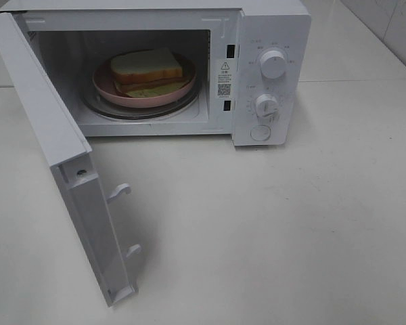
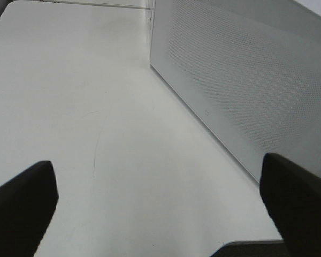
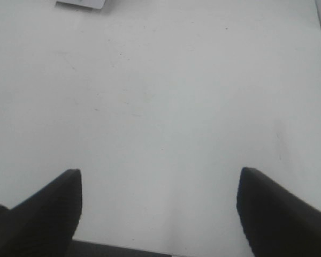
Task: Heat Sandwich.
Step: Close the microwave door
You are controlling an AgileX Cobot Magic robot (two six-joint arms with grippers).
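sandwich (image 1: pixel 147 68): flat, long axis left-right on plate (image 1: pixel 103 84) | left end effector (image 2: pixel 156 182) spread | right end effector (image 3: pixel 159 179) spread

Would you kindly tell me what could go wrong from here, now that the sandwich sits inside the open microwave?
1. The door stands wide open; a hard push from the open left gripper might slide the microwave or jolt the loosely stacked sandwich.
2. The upper knob and lower knob sit close together, so the right gripper could turn the wrong one.
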